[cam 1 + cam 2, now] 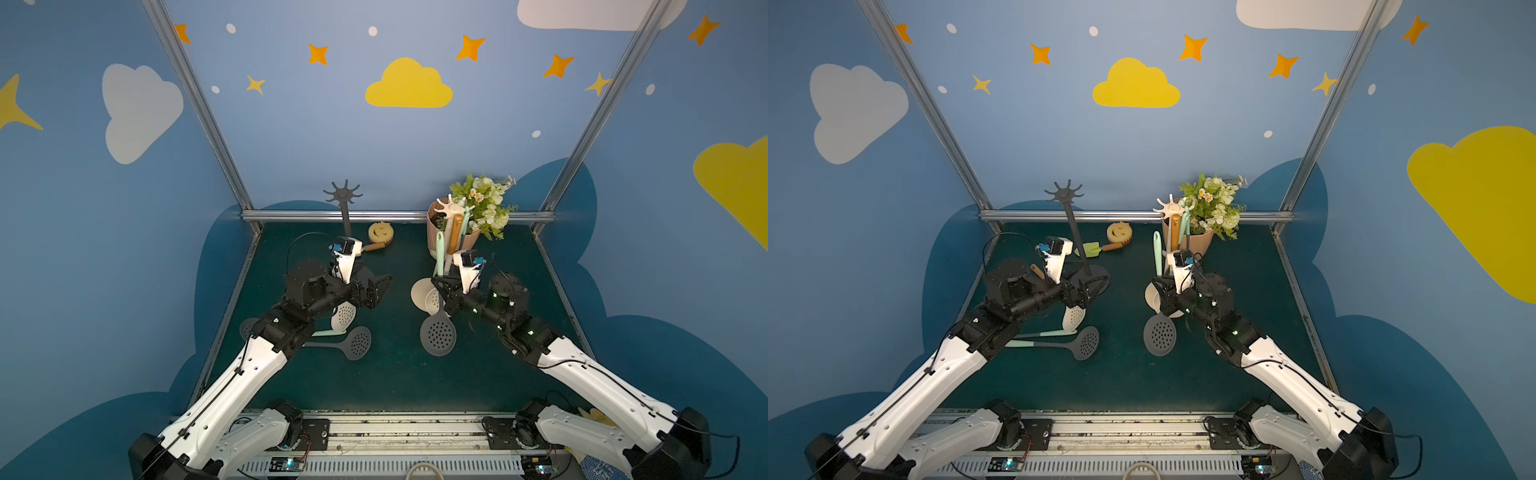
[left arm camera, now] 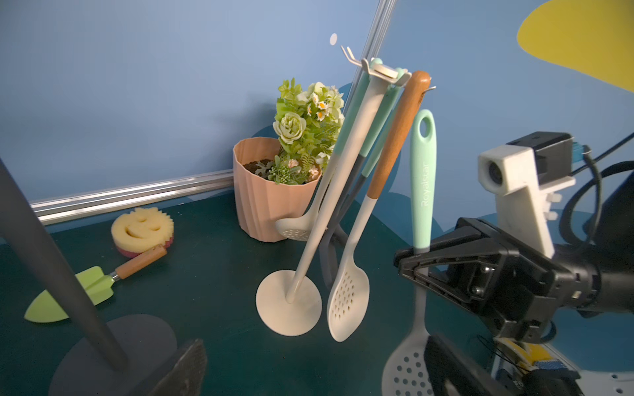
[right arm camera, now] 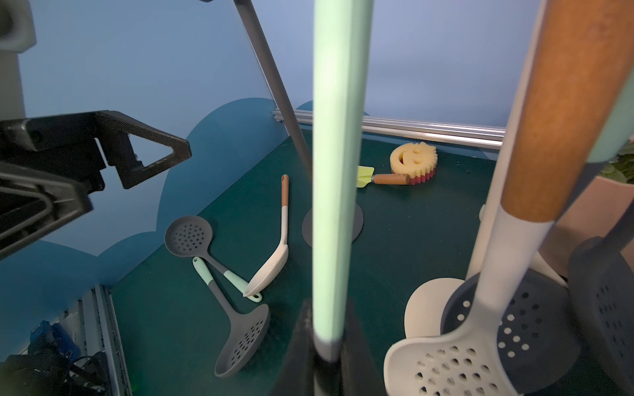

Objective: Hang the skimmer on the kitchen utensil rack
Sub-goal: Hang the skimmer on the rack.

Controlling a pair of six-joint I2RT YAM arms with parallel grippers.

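My right gripper [image 1: 439, 283] [image 3: 330, 331] is shut on a skimmer [image 1: 437, 334] [image 1: 1160, 334] with a mint handle [image 2: 422, 178] [image 3: 338, 171] and a grey holed head. The skimmer stands upright, head down, right beside the cream utensil rack [image 1: 451, 208] [image 2: 329, 212]. Several utensils hang on that rack. The handle's hole sits lower than the rack's hooks. A dark grey rack [image 1: 343, 193] [image 1: 1065, 193] stands bare at the back left. My left gripper [image 1: 382, 284] [image 2: 315, 370] is open and holds nothing, close to that rack's round base [image 2: 137, 343].
Three loose utensils lie under the left arm: a grey skimmer [image 1: 359, 341] [image 3: 188, 236], a grey slotted spoon [image 3: 240, 343] and a white spoon [image 3: 271, 267]. A smiley sponge [image 1: 380, 232], a green spatula [image 1: 1090, 249] and a pink flower pot [image 2: 271, 202] stand along the back rail.
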